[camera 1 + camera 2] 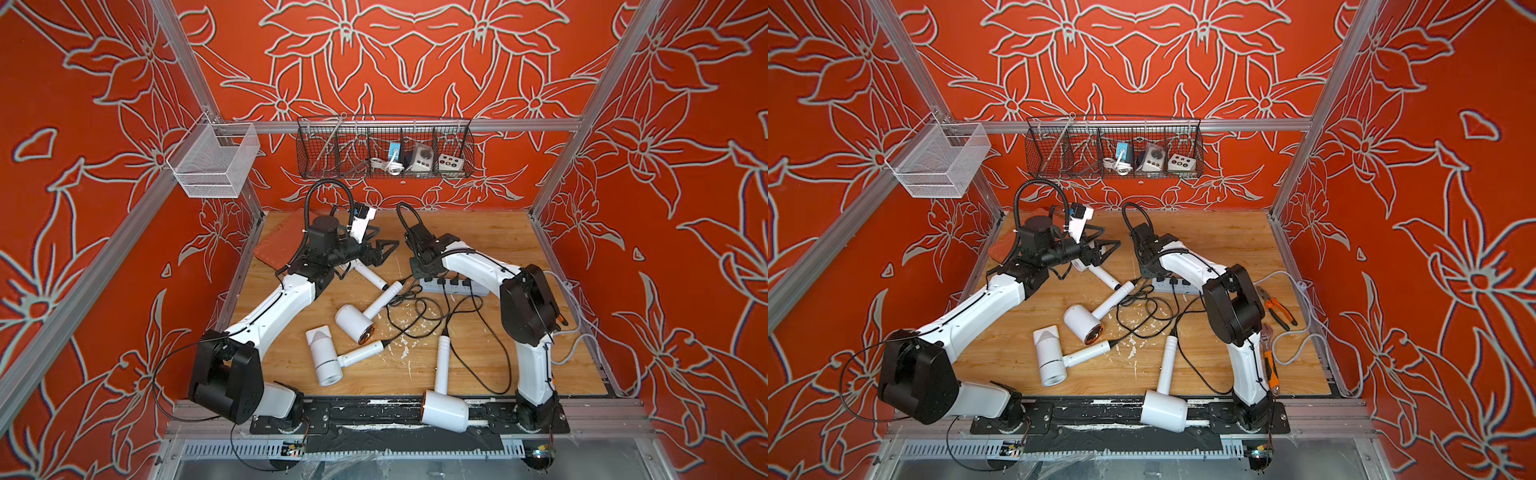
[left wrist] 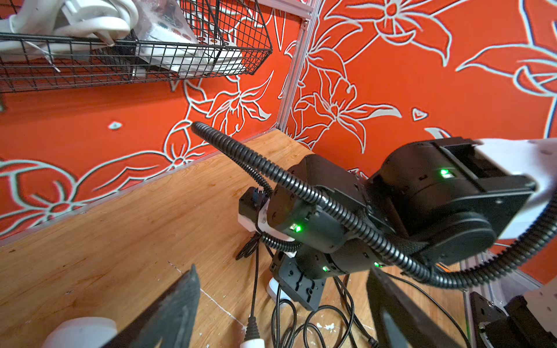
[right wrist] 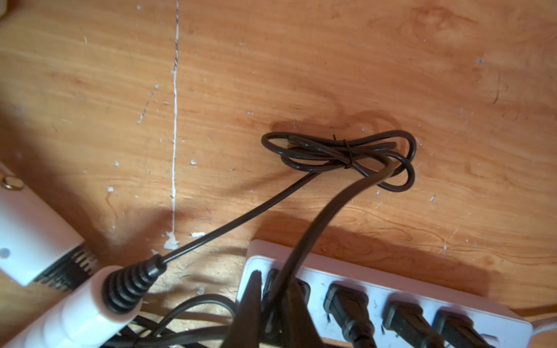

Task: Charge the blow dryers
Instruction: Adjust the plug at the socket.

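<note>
Four white blow dryers lie on the wooden table. One lies partly under my left arm, one shows an orange barrel mouth, one lies in front of it, and one hangs over the front edge. Their black cords run to the white power strip. My right gripper is at the strip's left end, shut on a black plug at the end socket. Three other plugs sit in the strip. My left gripper hovers open and holds nothing.
Pliers and an orange-handled wrench lie right of the right arm, by the strip's white cable. A black wire basket and a white mesh basket hang above. A red pad lies back left.
</note>
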### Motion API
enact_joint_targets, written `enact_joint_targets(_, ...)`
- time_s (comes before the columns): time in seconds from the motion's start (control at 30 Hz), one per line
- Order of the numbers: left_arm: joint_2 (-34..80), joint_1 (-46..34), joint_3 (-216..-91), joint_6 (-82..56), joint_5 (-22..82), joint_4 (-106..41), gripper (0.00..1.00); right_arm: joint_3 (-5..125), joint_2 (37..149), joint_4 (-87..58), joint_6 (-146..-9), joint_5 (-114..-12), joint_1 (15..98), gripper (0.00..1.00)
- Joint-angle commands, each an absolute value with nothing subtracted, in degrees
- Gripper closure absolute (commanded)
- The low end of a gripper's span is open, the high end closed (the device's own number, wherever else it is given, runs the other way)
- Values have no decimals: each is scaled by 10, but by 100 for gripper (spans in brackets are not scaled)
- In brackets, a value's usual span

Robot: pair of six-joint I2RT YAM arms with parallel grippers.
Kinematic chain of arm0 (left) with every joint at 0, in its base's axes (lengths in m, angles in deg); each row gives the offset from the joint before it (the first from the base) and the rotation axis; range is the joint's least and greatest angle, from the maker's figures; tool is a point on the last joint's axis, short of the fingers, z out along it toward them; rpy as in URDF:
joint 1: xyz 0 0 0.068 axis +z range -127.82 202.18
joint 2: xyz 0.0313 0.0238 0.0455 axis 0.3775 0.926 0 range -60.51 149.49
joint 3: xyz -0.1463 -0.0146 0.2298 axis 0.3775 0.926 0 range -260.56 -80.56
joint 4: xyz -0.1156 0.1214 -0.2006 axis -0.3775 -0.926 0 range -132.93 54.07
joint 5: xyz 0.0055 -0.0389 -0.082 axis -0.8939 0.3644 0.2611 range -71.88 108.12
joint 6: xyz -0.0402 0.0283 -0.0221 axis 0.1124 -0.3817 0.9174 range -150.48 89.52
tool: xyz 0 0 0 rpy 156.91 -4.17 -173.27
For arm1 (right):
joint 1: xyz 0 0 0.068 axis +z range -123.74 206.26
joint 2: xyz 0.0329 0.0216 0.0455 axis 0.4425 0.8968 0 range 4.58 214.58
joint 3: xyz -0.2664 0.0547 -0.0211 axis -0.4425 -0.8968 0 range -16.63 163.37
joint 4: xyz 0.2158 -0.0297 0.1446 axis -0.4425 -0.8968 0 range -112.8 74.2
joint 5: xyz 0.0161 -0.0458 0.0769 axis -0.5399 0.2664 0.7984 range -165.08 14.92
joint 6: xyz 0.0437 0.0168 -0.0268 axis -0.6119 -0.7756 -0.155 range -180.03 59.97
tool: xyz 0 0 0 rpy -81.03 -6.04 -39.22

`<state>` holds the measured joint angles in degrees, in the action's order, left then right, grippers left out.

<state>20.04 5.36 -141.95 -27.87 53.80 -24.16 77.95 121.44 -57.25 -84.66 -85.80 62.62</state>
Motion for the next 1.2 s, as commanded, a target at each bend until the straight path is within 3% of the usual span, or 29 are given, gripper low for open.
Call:
enact_joint_targets(0.0,184,57,-1418,-278,548,-222,14,780,1215,-578,-858,-882,630,87)
enact_joint_targets(0.37,182,57,-1417,-279,547,-223,14,676,1167,-525,-895,-902,628,100)
enact_joint_targets(0.67,185,58,-1417,-280,546,-224,14,546,1097,-436,-950,-902,620,100)
enact_joint_targets(1.17,190,58,-1417,-281,546,-224,14,460,1094,-356,-1008,-773,556,100)
